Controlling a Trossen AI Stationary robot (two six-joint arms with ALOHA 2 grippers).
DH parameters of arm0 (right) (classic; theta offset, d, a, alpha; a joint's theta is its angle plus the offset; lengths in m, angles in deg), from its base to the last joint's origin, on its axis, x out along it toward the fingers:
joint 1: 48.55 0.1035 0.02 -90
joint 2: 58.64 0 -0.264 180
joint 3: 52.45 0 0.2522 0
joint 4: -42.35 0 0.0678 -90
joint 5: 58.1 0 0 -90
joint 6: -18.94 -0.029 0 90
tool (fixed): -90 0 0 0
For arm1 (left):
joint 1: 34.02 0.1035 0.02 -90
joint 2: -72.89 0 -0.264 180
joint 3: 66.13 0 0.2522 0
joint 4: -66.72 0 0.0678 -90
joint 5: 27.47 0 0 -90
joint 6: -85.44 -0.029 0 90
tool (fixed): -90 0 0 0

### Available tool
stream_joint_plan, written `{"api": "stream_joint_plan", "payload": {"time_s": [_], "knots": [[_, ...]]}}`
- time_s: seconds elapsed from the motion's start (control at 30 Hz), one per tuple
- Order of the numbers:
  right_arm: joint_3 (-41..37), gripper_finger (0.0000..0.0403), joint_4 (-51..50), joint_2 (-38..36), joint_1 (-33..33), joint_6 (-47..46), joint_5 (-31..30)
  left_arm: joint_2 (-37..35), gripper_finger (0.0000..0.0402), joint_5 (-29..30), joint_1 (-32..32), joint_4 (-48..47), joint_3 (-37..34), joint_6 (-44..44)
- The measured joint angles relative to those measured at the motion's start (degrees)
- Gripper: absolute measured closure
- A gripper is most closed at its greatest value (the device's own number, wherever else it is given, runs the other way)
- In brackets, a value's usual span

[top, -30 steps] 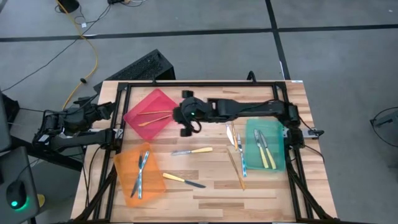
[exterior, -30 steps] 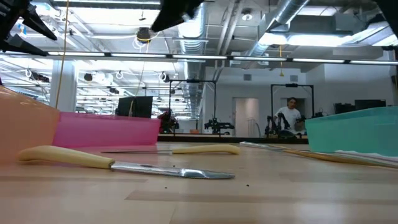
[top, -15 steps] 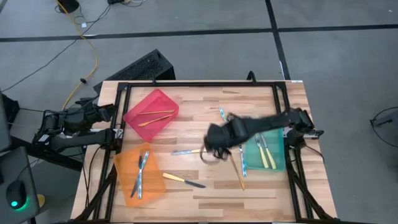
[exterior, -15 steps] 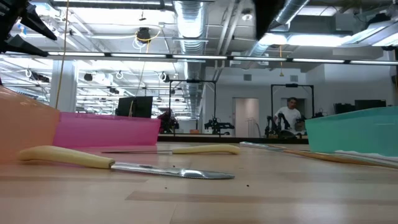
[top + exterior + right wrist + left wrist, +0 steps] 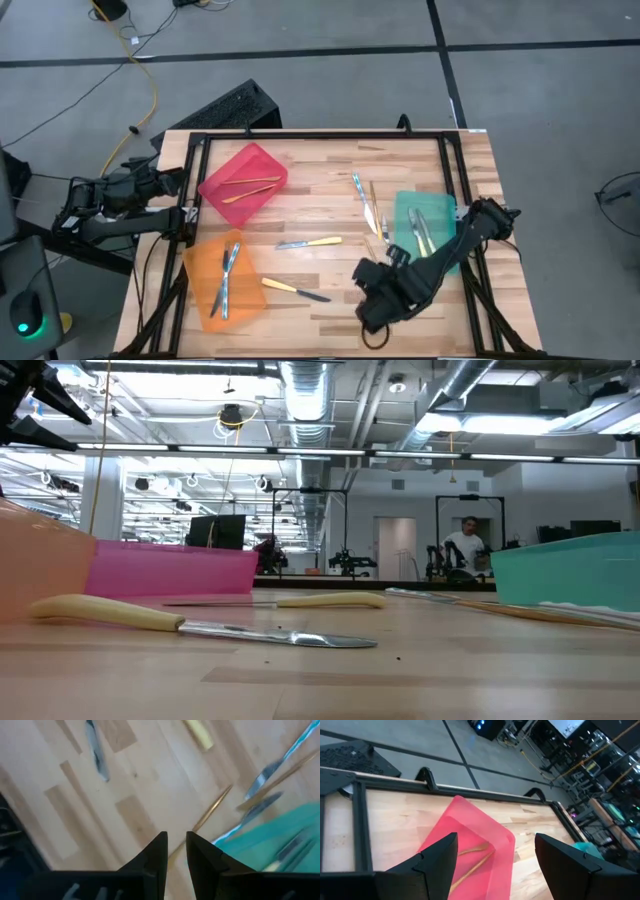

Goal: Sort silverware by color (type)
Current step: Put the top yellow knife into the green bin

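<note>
One shift — right gripper (image 5: 372,318) — nearer front edge

Both arms (image 5: 420,280) matte black, jointed; left pincer (image 5: 495,865) fingers broad, angular.

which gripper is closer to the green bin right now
Right. The right gripper hovers over the table's front half, just beside the green bin. The left gripper waits off the table's far left side, past the red bin.

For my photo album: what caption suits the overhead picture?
Right gripper hovers near the table's front edge; some cutlery sits sorted in red bin, orange bin, green bin.
</note>
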Motion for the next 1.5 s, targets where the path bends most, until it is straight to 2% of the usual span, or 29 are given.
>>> {"api": "stream_joint_plan", "payload": {"time_s": [0.07,0.13,0.47,0.63,0.73,1.0,1.2,1.3,1.5], "knots": [[-1.23,0.0310,1.94,0.11,0.34,-0.92,-1.46,0.00,0.0155,0.78,0.01,0.02,0.00,0.01],[-3.77,0.0310,6.86,0.15,-0.21,2.14,-3.01,0.00,0.0155,0.83,0.01,0.02,0.00,-0.01],[-16.93,0.0310,30.75,-0.29,-11.37,37.84,-4.18,0.00,0.0155,0.04,0.00,0.04,0.00,0.07],[-26.61,0.0310,42.01,-0.72,-15.97,47.19,-0.96,0.00,0.0155,-1.11,0.00,0.02,-0.01,0.06],[-33.72,0.0310,54.56,-4.20,-16.25,51.90,-1.25,0.00,0.0155,-0.76,0.01,0.02,0.00,-0.30],[-56.85,0.0310,90.24,-14.87,-18.99,53.95,1.13,0.00,0.0155,0.64,0.00,0.02,-0.02,-1.19],[-67.33,0.0310,111.38,-16.38,-23.81,57.35,10.64,0.00,0.0155,1.46,-0.01,0.02,-0.02,-0.97],[-68.90,0.0310,114.77,-16.47,-26.02,57.51,12.03,0.00,0.0155,1.62,-0.01,0.04,-0.02,-0.95],[-68.92,0.0310,110.79,-16.45,-29.32,59.93,12.17,0.00,0.0155,2.36,0.01,0.04,-0.02,-0.90]]}}
